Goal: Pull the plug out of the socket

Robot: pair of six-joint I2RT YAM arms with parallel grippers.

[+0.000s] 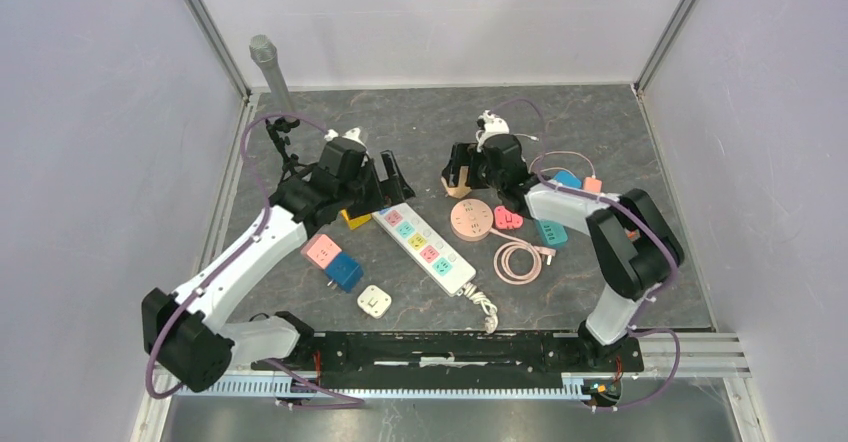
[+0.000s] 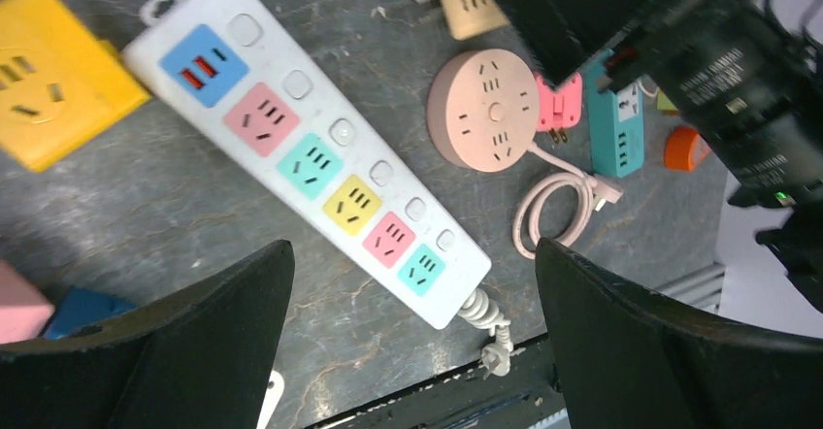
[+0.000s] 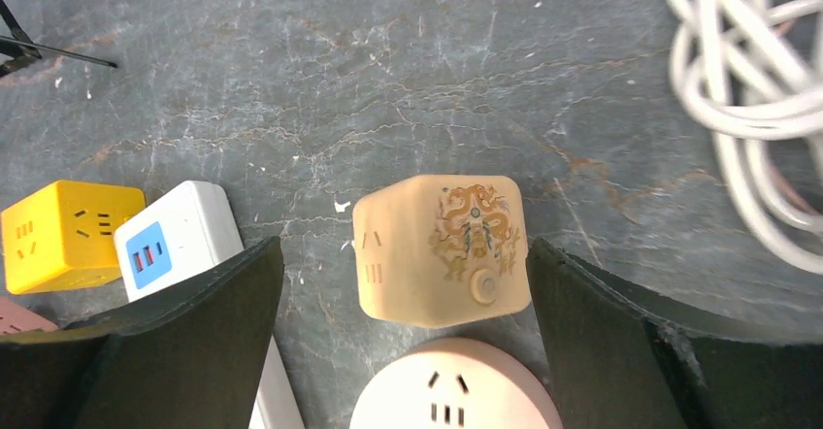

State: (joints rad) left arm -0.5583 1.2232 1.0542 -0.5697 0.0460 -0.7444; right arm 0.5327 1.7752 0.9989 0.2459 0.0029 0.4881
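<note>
Plug [image 3: 442,249] just beside round pink socket [image 3: 456,390]

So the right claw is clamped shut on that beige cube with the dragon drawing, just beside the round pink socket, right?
The right claw is open, not clamped: the right wrist view shows its fingers standing wide on either side of the beige cube, a gap on each side. The rest holds: the cube bears a dragon drawing and lies just beside the round pink socket.

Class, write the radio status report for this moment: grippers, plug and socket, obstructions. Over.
Left gripper open, empty, over white power strip. Right gripper open, straddling beige cube adapter, no contact. Strip sockets all empty. Round pink socket crowds the cube.
</note>
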